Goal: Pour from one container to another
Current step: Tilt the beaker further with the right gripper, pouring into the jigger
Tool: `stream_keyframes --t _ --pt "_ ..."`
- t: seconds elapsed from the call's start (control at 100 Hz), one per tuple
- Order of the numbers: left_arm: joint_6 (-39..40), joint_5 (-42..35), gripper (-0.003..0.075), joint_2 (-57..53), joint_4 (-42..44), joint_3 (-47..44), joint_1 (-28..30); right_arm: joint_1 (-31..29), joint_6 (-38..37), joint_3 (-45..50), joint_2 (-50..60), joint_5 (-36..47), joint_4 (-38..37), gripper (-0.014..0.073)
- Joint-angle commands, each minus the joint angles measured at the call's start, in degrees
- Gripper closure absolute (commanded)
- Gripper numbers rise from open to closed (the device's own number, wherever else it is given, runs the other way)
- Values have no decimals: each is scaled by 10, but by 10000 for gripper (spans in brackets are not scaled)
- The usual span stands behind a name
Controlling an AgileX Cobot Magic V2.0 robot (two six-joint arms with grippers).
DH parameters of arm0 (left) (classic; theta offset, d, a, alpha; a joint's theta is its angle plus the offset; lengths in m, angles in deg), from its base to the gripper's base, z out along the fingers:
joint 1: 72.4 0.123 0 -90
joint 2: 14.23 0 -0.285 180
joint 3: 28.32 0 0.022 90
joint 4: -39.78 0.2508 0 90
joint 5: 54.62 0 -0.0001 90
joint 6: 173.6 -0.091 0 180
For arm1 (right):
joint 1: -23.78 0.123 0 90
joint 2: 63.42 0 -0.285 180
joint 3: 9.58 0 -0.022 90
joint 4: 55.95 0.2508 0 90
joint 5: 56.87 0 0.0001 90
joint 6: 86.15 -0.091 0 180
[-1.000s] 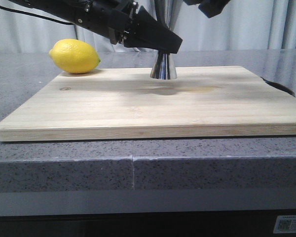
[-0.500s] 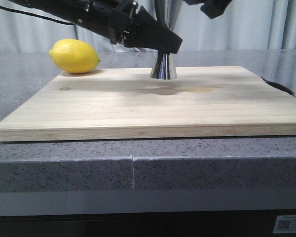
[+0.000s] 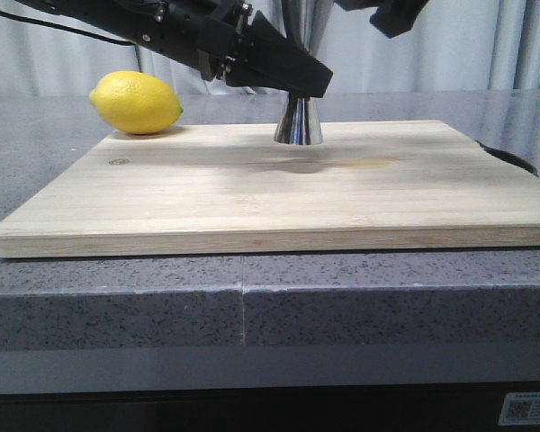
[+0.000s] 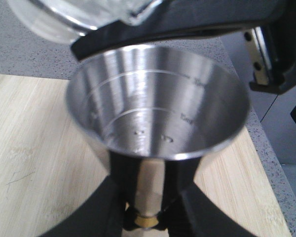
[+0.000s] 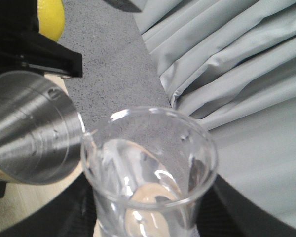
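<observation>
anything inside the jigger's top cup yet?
Left wrist view: steel jigger cup shows bare metal walls, engraved lines and a few droplets; no pooled liquid visible. The glass beaker is above its rim. Cup's deepest point is hard to read.

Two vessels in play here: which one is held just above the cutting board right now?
The steel jigger: its flared base is just above the wooden board, left gripper clamped at its waist. The glass beaker is held in the air by the right gripper.

A grey speckled counter (image 3: 54,297) carried a wooden board (image 3: 252,193). A lemon (image 3: 136,103) lay on the board's far left corner.
</observation>
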Motion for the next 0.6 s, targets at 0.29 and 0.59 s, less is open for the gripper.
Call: stream_keyframes --t 0.29,0.59 --pt "1 47 669 -29 -45 18 -6 -1 1 -21 25 21 -16 326" --pt "1 47 669 -29 -45 18 -6 -1 1 -21 25 21 -31 326"
